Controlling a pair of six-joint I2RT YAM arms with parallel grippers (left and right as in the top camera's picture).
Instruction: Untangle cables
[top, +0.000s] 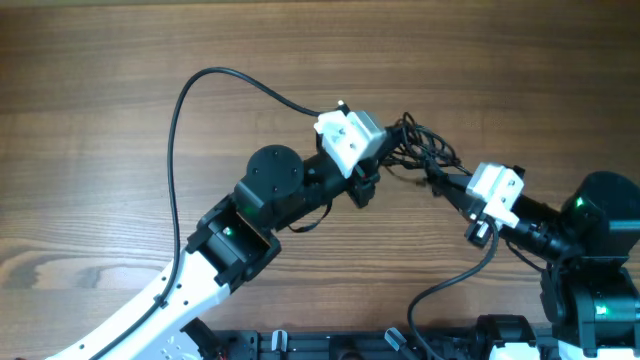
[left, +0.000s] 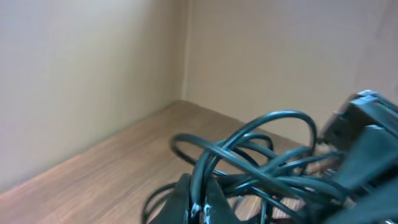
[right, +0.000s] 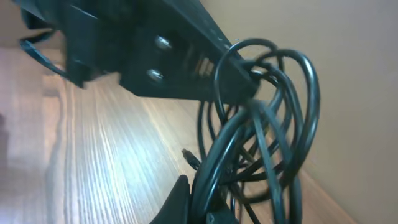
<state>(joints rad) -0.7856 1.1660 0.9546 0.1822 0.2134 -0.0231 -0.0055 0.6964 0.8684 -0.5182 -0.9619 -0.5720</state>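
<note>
**Item 1:** tangle of thin black cables (top: 420, 150), right of centre in the overhead view, between the 2 white gripper heads. The loops are bunched and overlapping, so the cords cannot be counted. In the right wrist view the loops (right: 267, 124) drape over the tip of a dark finger in the upper centre of the frame. 1 small dark plug tip (right: 185, 153) pokes out left of the bundle. The other ends are hidden.

**Item 2:** left gripper (top: 388, 155), at the left edge of the tangle. Its fingers (left: 186, 202) are cut off at the lower edge of the left wrist view, pressed together with cable strands pinched between them. That view is blurred.

**Item 3:** right gripper (top: 445, 183), at the tangle's lower right. Its fingers (right: 177, 202), at the bottom of the frame, are closed on a cord rising into the bundle.

**Item 4:** light brown wood-grain table (top: 100, 80), under everything.

**Item 5:** thick black cable (top: 180, 110), arcing through the upper left from the left gripper head.
</note>
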